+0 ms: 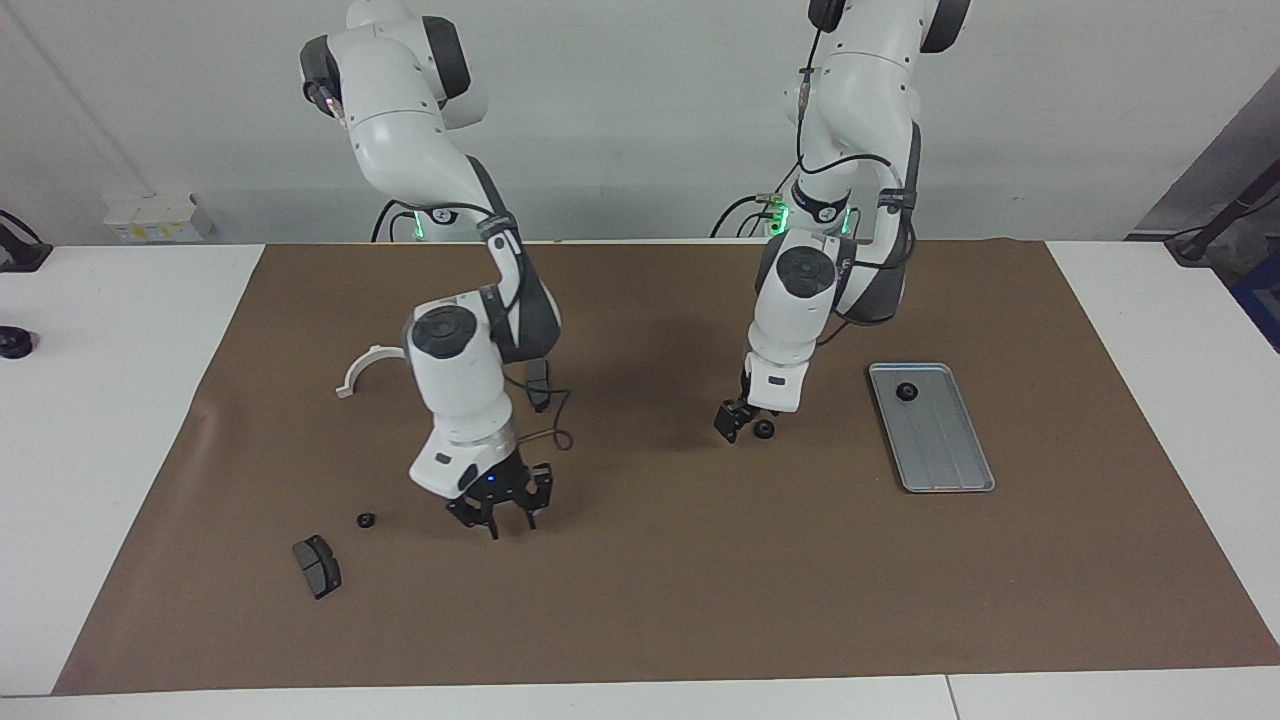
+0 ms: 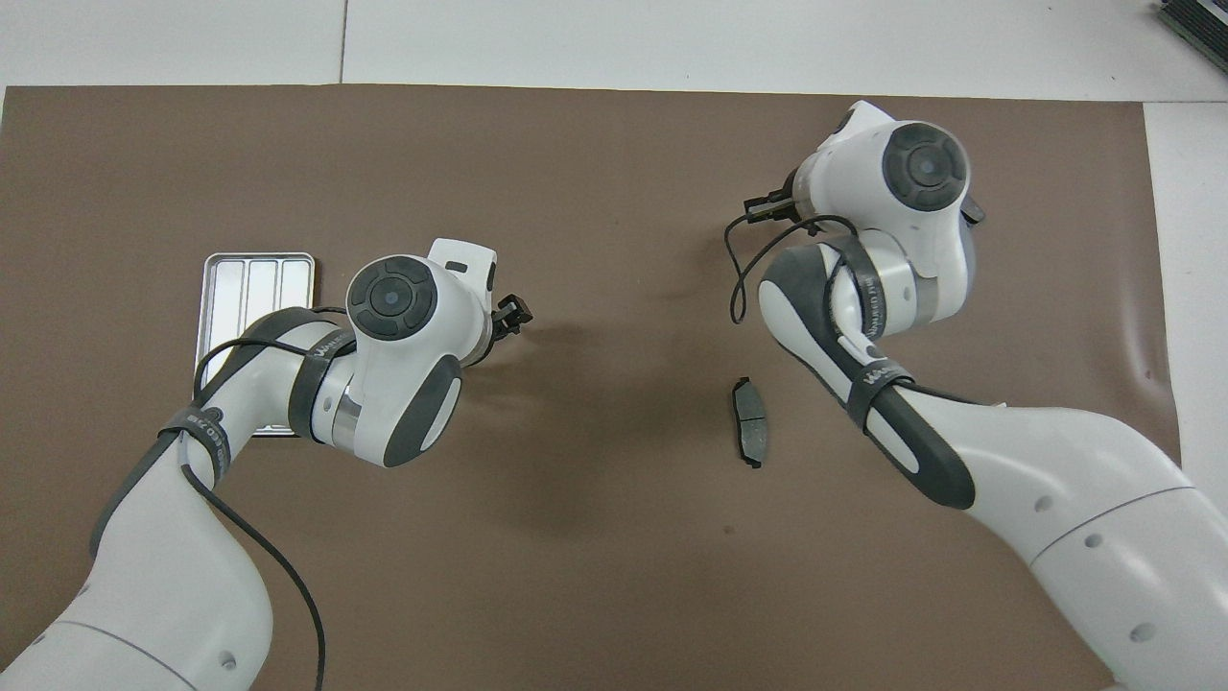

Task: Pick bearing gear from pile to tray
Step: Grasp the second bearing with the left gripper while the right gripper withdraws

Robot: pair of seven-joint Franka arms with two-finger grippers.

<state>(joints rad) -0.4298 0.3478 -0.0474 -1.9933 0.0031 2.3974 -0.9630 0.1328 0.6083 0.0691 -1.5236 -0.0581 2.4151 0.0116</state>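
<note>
Showing a sorting job partly done: one black ring [image 1: 908, 391] already lies in the tray [image 1: 950, 470], at its upper end, right of centre in the facing view. The left gripper [image 1: 738, 424], low over the brown mat [image 1: 640, 600] at mid-frame, has its fingers spread wide, and a second black ring [image 1: 764, 429] sits on the mat just beside them; whether they touch it cannot be told. That ring is not yet lifted. A third ring [image 1: 366, 520] lies at lower left of the facing view, near a dark brake pad [image 1: 317, 566], with a white half-ring bracket [image 1: 366, 368] higher up at left. The right gripper [image 1: 505, 510] hangs over the mat just right of that third ring, holding nothing visible; how far apart its fingers stand cannot be told. By this reading, two rings are left to carry. In the overhead view another brake pad [image 2: 750, 422] lies at centre of the worktop.
</note>
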